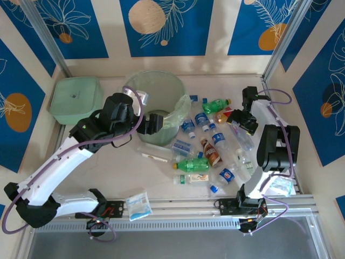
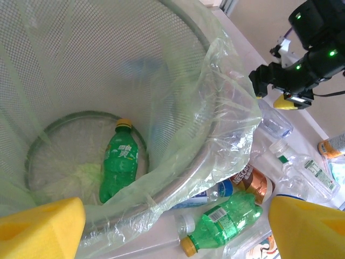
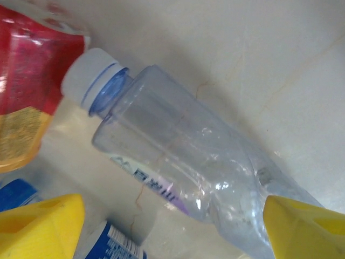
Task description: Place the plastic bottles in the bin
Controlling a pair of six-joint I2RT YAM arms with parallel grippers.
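Note:
The bin (image 1: 153, 100) stands at the back, a clear liner draped over its rim. One green bottle (image 2: 121, 164) lies on its bottom. My left gripper (image 2: 178, 229) hovers open over the bin's near rim (image 2: 178, 167) with nothing between its yellow fingers (image 2: 40, 226). Several plastic bottles lie on the table right of the bin, among them a green one (image 2: 226, 221) and a brown-labelled one (image 2: 250, 183). My right gripper (image 3: 172, 232) is low over a clear white-capped bottle (image 3: 183, 162), open, with its fingers over the bottle's upper half.
A square pale-green lidded box (image 1: 75, 99) sits left of the bin. A flat white-and-blue packet (image 1: 138, 205) lies by the front rail. A red-and-yellow bottle (image 3: 29, 86) and a blue-labelled bottle (image 3: 116, 243) lie close to the clear bottle. Walls close in the back and sides.

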